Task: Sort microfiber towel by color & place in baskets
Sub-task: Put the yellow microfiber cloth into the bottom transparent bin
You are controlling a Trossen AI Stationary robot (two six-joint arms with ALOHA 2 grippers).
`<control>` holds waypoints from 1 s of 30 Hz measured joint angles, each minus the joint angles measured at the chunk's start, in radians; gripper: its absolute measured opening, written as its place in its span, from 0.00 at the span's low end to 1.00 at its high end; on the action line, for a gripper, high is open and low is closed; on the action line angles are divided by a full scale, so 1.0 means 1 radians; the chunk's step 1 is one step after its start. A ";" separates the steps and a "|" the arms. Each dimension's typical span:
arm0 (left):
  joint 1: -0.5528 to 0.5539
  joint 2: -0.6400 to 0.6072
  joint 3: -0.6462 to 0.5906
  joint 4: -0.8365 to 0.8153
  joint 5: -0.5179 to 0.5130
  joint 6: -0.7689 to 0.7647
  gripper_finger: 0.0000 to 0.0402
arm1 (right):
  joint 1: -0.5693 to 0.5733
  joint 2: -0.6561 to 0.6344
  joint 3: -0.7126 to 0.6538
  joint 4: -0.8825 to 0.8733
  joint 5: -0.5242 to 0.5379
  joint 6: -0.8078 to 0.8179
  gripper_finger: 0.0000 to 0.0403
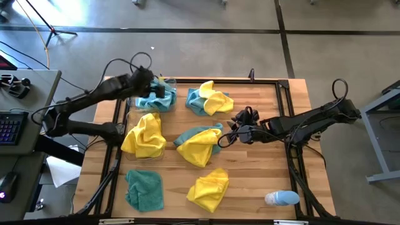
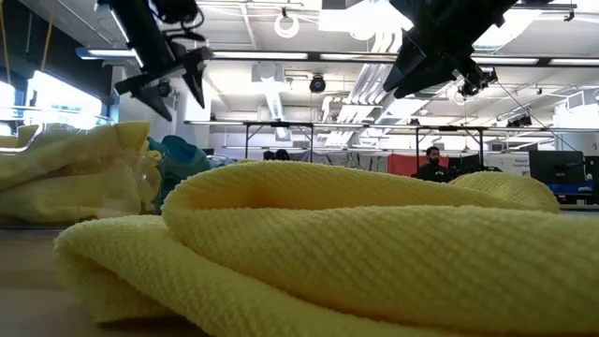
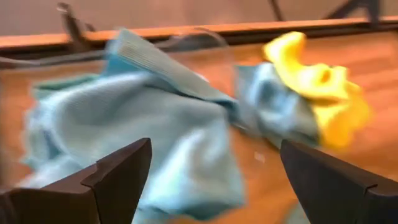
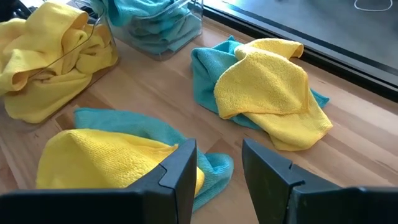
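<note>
A yellow towel (image 2: 374,243) fills the low view. Towels lie scattered over my table (image 1: 262,169); teal ones fill the far basket (image 1: 156,100), yellow ones the near basket (image 1: 145,139). My left claw (image 1: 164,91) hangs released above the teal basket. My right claw (image 1: 226,139), released, sits beside the middle teal-and-yellow pile (image 1: 199,145).

High cam straight down over table (image 1: 262,181); low cam level at tabletop; wrist cams close, both seeing towels.
</note>
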 joint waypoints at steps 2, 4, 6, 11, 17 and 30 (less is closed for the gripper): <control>-0.091 0.003 0.001 0.019 -0.024 -0.053 0.86 | 0.000 0.000 0.000 0.000 0.000 -0.002 0.31; -0.183 0.020 0.001 0.054 -0.047 -0.100 0.86 | 0.000 0.000 0.000 -0.001 0.000 -0.002 0.31; -0.276 0.042 0.001 0.094 -0.071 -0.143 0.86 | 0.000 0.000 0.000 -0.001 0.000 -0.002 0.31; -0.473 0.089 0.015 0.161 -0.120 -0.251 0.86 | 0.000 0.000 0.000 -0.002 -0.019 -0.009 0.31; -0.682 0.219 0.163 0.123 -0.242 -0.320 0.86 | 0.000 0.000 0.000 -0.003 -0.094 -0.085 0.31; -0.814 0.553 0.533 -0.167 -0.198 -0.270 0.86 | 0.000 0.000 0.000 -0.046 -0.239 -0.136 0.31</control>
